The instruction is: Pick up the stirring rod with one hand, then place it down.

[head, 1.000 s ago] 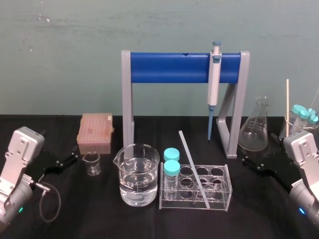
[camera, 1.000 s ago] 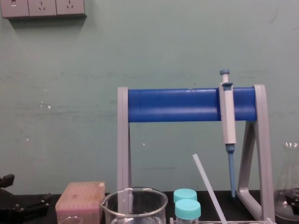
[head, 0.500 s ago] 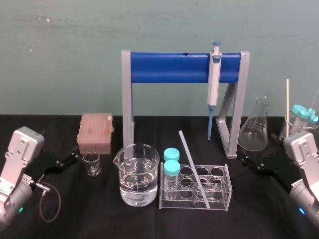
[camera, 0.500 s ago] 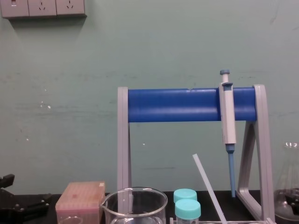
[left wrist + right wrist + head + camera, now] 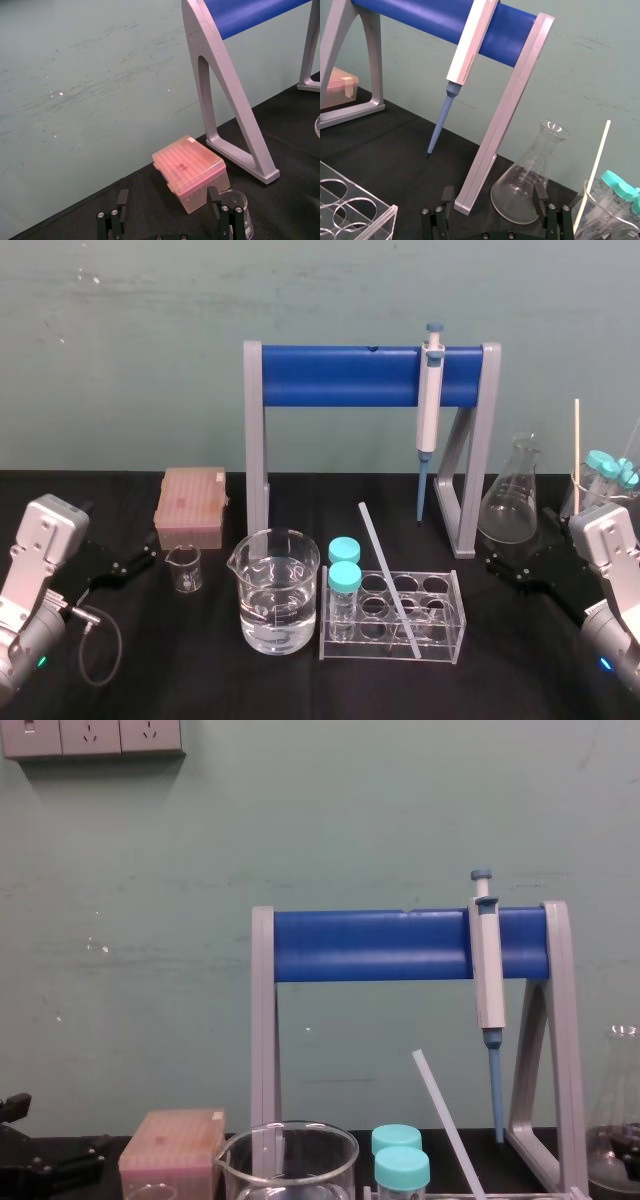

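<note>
The stirring rod (image 5: 388,575) leans in the clear rack (image 5: 445,642); left gripper (image 5: 128,565) and right gripper (image 5: 505,567) flank it, fingers (image 5: 121,204) released.

This is a laboratory bench. A pipette (image 5: 429,405) hangs on a blue and grey stand (image 5: 340,377). On the black table (image 5: 200,660) there are a glass beaker (image 5: 274,590) with clear liquid, a conical flask (image 5: 512,502), a pink tip box (image 5: 191,506), and a clear tube rack (image 5: 400,615) holding two capped tubes (image 5: 343,570) and the stirring rod (image 5: 389,578), which leans in it.
</note>
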### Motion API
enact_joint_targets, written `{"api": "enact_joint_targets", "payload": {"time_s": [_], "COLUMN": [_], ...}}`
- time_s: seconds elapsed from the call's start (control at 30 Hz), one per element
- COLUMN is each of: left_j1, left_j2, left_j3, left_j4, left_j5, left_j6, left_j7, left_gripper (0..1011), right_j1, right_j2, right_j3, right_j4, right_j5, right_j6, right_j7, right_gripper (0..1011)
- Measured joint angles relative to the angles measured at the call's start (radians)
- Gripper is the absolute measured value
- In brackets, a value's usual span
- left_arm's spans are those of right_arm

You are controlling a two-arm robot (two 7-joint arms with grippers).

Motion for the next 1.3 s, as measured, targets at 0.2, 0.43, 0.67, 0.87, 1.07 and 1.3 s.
{"api": "enact_joint_targets", "payload": {"time_s": [0.2,0.43,0.67,0.87,1.07,1.3], "left_j1": [0.0,0.0,0.0,0.0,0.0,0.0], "left_j2": [0.0,0.0,0.0,0.0,0.0,0.0], "left_j3": [0.0,0.0,0.0,0.0,0.0,0.0], "left_j4": [0.0,0.0,0.0,0.0,0.0,0.0], "left_j5": [0.0,0.0,0.0,0.0,0.0,0.0], "left_j6": [0.0,0.0,0.0,0.0,0.0,0.0], "left_j7": [0.0,0.0,0.0,0.0,0.0,0.0], "left_gripper": [1000,1000,1000,1000,1000,1000], "right_j1": [0.0,0.0,-0.001,-0.007,-0.006,0.006], "right_j2": [0.0,0.0,0.003,-0.004,-0.036,-0.067], "right_j3": [0.0,0.0,0.009,0.059,0.106,0.112], "right_j4": [0.0,0.0,-0.005,-0.071,-0.153,-0.205], "right_j5": [0.0,0.0,0.0,0.098,0.243,0.344], "right_j6": [0.0,0.0,0.005,0.076,0.19,0.315], "right_j7": [0.0,0.0,0.014,0.088,0.177,0.274], "right_gripper": [1003,1003,1003,1003,1003,1003]}}
